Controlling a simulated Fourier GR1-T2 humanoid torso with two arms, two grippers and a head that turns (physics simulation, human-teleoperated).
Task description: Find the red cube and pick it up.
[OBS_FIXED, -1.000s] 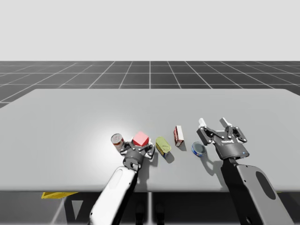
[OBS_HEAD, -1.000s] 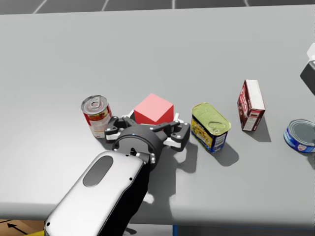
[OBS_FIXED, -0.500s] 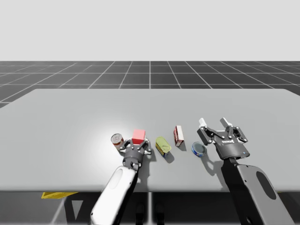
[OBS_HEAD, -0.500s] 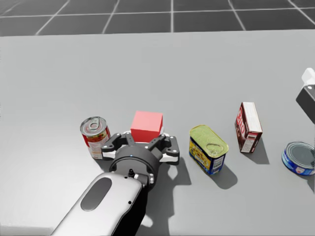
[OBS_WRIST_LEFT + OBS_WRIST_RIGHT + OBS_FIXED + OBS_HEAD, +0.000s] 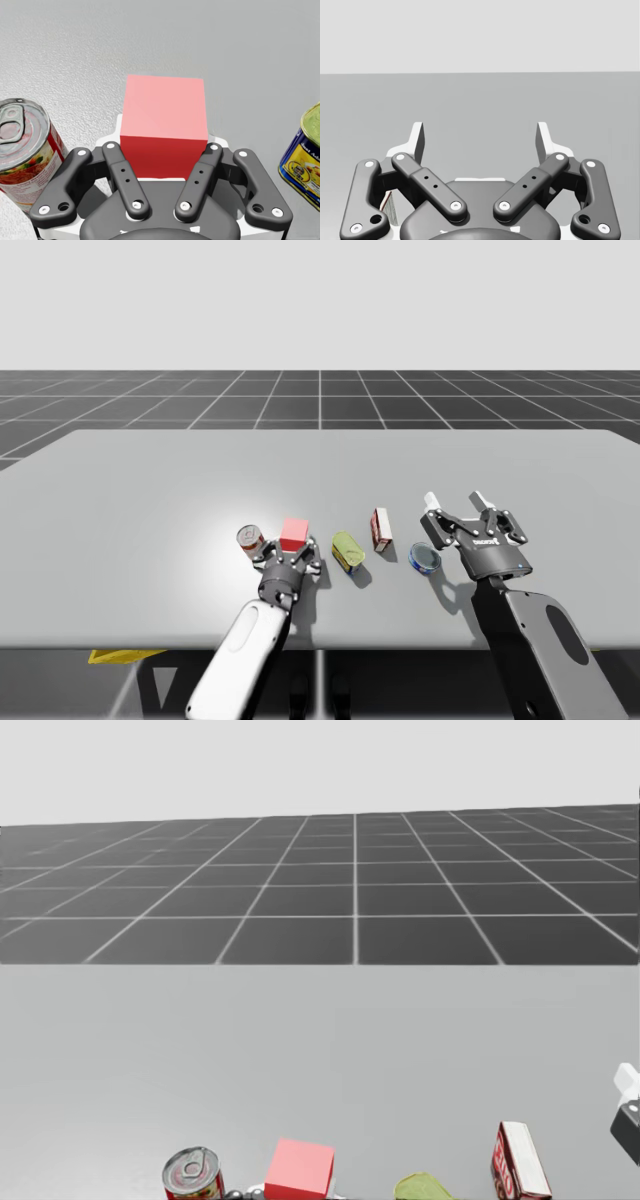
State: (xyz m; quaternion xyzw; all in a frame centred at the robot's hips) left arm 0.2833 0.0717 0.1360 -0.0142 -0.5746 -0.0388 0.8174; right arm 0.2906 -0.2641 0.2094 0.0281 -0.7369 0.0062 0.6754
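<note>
I count five loose things on the one counter [image 5: 150,490]: one red cube [image 5: 294,533], three cans and one box. The three cans all differ. There is one round red can [image 5: 249,539] just at nine o'clock of the cube. One oblong yellow-green can [image 5: 347,551] lies at three o'clock of the cube. One low round blue can [image 5: 423,558] sits at the three o'clock end of the row. The single box is a slim red box [image 5: 381,529], between the yellow-green and blue ones. Of my own there are two: my left gripper [image 5: 290,554] and my right gripper [image 5: 456,502], each with two fingers [image 5: 418,137], four in all.
</note>
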